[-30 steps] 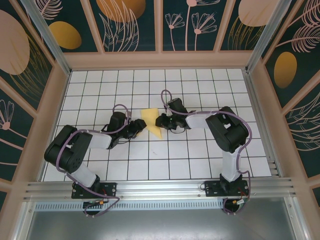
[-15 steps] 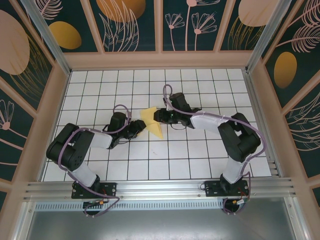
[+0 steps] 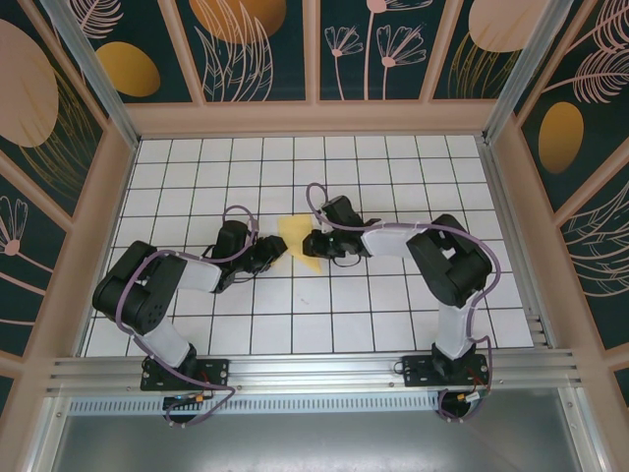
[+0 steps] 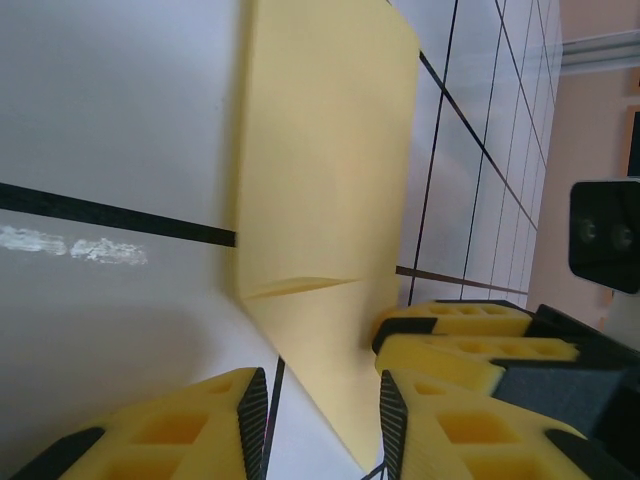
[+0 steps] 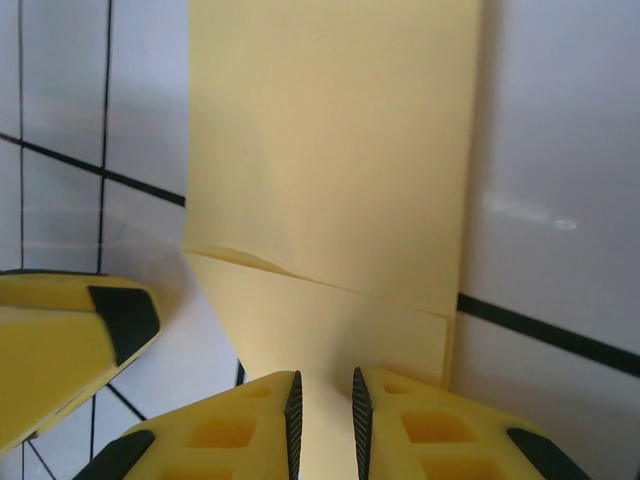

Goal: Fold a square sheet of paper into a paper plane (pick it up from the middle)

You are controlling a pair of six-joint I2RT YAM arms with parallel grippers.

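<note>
a thin yellow paper sheet, creased into a narrower wedge, is seen lying near the middle of the white gridded tabletop. the left black-and-yellow gripper is set just left of the tabletop's middle, with its jaws partly apart. a corner of the sheet is straddled there but, as far as can be told, not pinched. the right gripper, just right of the tabletop's middle, is drawn narrow, and its pads are set over the sheet, with nothing nipped between them.

several faults can be foreseen. only a slim margin seems to be held on the right, so the paper could be slipped free by any tug. if the left jaws are closed off the intended line, a skewed crease would be set – and in a dart that error cannot be hidden. were the sheet pulled from both sides at once, a fold could be opened or the thin paper torn. the two sets of fingers are also crowded together, so a knock between them is to be feared.
</note>
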